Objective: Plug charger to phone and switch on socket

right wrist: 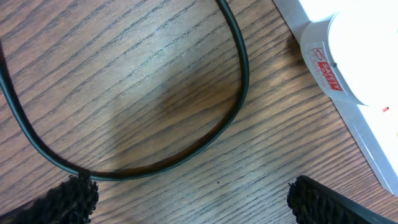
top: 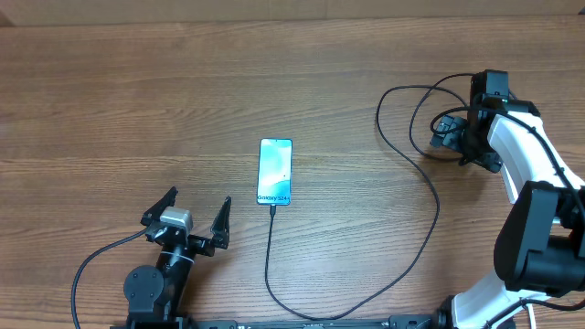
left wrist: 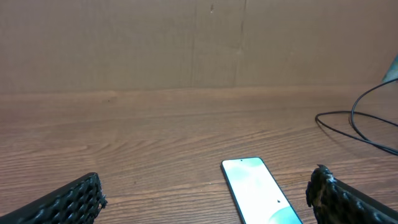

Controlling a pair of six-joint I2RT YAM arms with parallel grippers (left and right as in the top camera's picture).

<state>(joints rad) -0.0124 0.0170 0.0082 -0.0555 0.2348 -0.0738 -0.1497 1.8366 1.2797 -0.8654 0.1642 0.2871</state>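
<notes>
Phone: the Galaxy S24 phone [top: 275, 172] lies flat, screen up and lit, at the middle of the wooden table [top: 137, 91]. Its long side runs from 12 to 6 o'clock.
Charger: the black charger cable [top: 268, 260] meets the phone's edge at 6 o'clock. The tip looks seated there, though it is too small to be sure. From there the cable runs toward the near edge, sweeps round to 4 o'clock, then climbs to loose loops at 2 o'clock from the phone.
Socket: the white power strip [right wrist: 367, 140] shows in the right wrist view, at 2 o'clock in that frame. A rounded white part on it bears a red-printed label [right wrist: 324, 62]. In the overhead view the right arm hides part of it.
Left claw: the left gripper [top: 196, 203] sits at 7 o'clock from the phone, near it but apart. Its jaws are spread wide and hold nothing.
Right claw: the right gripper [right wrist: 186, 202] is low over the table at 2 o'clock from the phone, fingers wide apart and empty. A bend of the cable lies on the wood just ahead of it, and the strip is beside it.
</notes>
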